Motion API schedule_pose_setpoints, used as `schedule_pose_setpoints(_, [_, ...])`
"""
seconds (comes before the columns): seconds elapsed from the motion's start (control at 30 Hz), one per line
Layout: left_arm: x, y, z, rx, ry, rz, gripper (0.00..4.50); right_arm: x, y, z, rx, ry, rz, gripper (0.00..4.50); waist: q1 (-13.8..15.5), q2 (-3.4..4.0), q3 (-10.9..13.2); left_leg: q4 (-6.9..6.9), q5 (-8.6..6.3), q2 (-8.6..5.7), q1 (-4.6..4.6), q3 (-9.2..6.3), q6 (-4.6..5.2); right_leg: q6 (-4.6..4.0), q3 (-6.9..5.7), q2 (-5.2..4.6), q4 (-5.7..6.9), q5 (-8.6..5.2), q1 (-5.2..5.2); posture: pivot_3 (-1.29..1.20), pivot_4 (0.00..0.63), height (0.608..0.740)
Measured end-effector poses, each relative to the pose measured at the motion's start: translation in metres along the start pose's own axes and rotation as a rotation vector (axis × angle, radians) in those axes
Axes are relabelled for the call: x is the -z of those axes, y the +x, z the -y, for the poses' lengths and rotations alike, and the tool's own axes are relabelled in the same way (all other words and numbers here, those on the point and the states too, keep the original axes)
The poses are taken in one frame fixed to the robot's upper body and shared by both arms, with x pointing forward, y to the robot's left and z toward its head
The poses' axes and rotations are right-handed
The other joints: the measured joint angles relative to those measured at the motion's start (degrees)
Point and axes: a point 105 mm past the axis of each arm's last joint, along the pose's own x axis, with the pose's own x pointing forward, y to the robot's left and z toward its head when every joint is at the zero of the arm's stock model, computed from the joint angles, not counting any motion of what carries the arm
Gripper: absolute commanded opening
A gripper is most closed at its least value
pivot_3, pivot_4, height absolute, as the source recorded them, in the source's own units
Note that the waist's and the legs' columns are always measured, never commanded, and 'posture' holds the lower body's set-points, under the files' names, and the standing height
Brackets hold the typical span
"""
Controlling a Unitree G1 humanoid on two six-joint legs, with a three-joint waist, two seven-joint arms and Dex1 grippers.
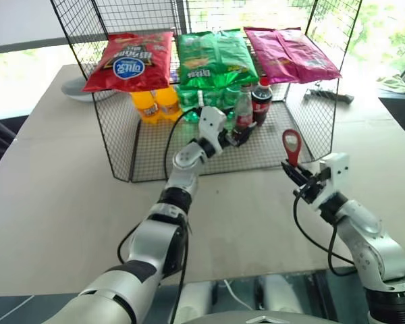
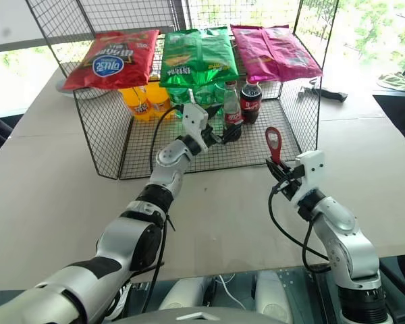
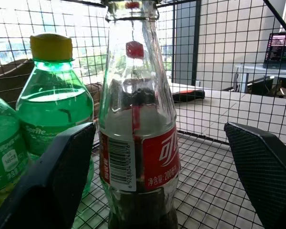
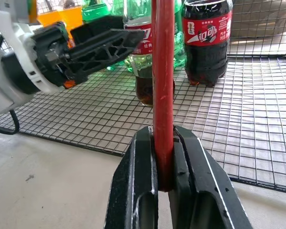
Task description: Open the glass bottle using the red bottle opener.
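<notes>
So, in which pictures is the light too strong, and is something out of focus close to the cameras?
Head views: daylight behind the wire rack washes out the background. Left wrist view: the glass bottle stands backlit and sharp, while the near fingers look soft. Right wrist view: the red bottle opener looks slightly soft; the plastic cola bottle stays clear.

Before me, red (image 1: 129, 61), green (image 1: 214, 57) and pink chip bags (image 1: 290, 54) top the wire rack (image 1: 115, 142) on my bench (image 1: 54, 202).

glass bottle (image 3: 136, 129) upright on wire shelf floor, dark liquid low, red label; red bottle opener (image 1: 291, 144) upright, loop up.
</notes>
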Motion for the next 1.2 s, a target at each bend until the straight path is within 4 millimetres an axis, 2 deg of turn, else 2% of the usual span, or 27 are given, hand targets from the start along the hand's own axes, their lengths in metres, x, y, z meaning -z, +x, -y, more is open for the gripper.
schedule_pose_setpoints(0.13, [0.000, 0.011, -0.009, -0.089, 0.033, -0.038, 4.47, -0.004, -0.002, -0.004, 0.007, -0.010, 0.022, 0.00, 0.13, -0.06, 0.04, 0.13, 0.00, -0.01, 0.00, -0.03, 0.00, 0.01, -0.01, 0.02, 0.13, -0.01, 0.02, 0.00, 0.150, 0.740])
schedule_pose_setpoints(0.27, [-0.003, 0.021, -0.007, -0.104, 0.049, -0.053, 4.47, -0.006, -0.004, -0.005, 0.028, -0.043, 0.034, 0.00, 0.14, -0.07, 0.04, 0.14, 0.00, -0.05, 0.00, -0.04, 0.00, 0.01, -0.01, 0.01, 0.14, -0.01, 0.02, 0.00, 0.150, 0.740])
schedule_pose_setpoints(0.5, [0.008, 0.024, -0.008, -0.158, 0.088, -0.130, 4.47, -0.003, -0.005, -0.007, 0.047, -0.046, 0.034, 0.00, -0.11, -0.07, 0.04, 0.15, 0.01, -0.08, 0.01, -0.04, -0.01, 0.01, 0.00, 0.03, 0.20, -0.01, 0.00, 0.00, 0.150, 0.740])
schedule_pose_setpoints(0.73, [-0.004, 0.038, -0.007, -0.192, 0.129, -0.122, 4.47, -0.002, -0.004, -0.010, 0.048, -0.041, 0.037, 0.00, 0.08, -0.08, 0.04, 0.15, 0.00, -0.12, 0.00, -0.04, 0.00, 0.01, 0.00, 0.02, 0.21, -0.01, 0.00, 0.00, 0.150, 0.740])
schedule_pose_setpoints(0.97, [0.011, 0.041, -0.003, -0.239, 0.093, -0.212, 4.47, -0.004, -0.005, -0.012, 0.054, -0.037, 0.061, 0.00, 0.00, -0.08, 0.04, 0.15, 0.00, -0.15, 0.01, -0.04, -0.01, 0.02, 0.00, 0.02, 0.23, -0.01, 0.00, 0.00, 0.150, 0.740])
schedule_pose_setpoints(1.0, [0.012, 0.041, -0.002, -0.241, 0.089, -0.217, 3.95, -0.003, -0.006, -0.012, 0.056, -0.037, 0.063, 0.00, 0.00, -0.08, 0.04, 0.15, 0.01, -0.15, 0.01, -0.04, -0.01, 0.02, 0.00, 0.02, 0.23, -0.01, 0.00, 0.00, 0.150, 0.740])
schedule_pose_setpoints(1.03, [0.012, 0.041, -0.002, -0.244, 0.086, -0.221, 3.75, -0.003, -0.006, -0.011, 0.059, -0.040, 0.064, 0.00, 0.02, -0.08, 0.04, 0.15, 0.00, -0.15, 0.00, -0.04, -0.01, 0.02, 0.00, 0.02, 0.23, -0.01, 0.00, 0.00, 0.150, 0.740])
schedule_pose_setpoints(1.07, [0.011, 0.042, -0.004, -0.255, 0.084, -0.222, 3.24, -0.002, -0.007, -0.011, 0.062, -0.044, 0.063, 0.00, 0.01, -0.08, 0.04, 0.16, 0.00, -0.15, 0.01, -0.03, -0.01, 0.02, 0.00, 0.02, 0.23, -0.01, 0.00, 0.00, 0.150, 0.740])
schedule_pose_setpoints(1.1, [0.011, 0.042, -0.005, -0.258, 0.083, -0.222, 2.91, -0.002, -0.007, -0.011, 0.064, -0.045, 0.062, 0.00, -0.01, -0.08, 0.04, 0.16, 0.00, -0.15, 0.01, -0.03, -0.01, 0.02, 0.01, 0.02, 0.24, -0.01, 0.00, 0.00, 0.150, 0.740])
schedule_pose_setpoints(1.2, [0.011, 0.042, -0.005, -0.262, 0.082, -0.228, 2.80, 0.000, -0.009, -0.011, 0.069, -0.049, 0.056, 0.00, 0.00, -0.08, 0.04, 0.16, 0.01, -0.15, 0.01, -0.04, -0.01, 0.02, 0.00, 0.03, 0.24, -0.01, -0.01, 0.00, 0.150, 0.740])
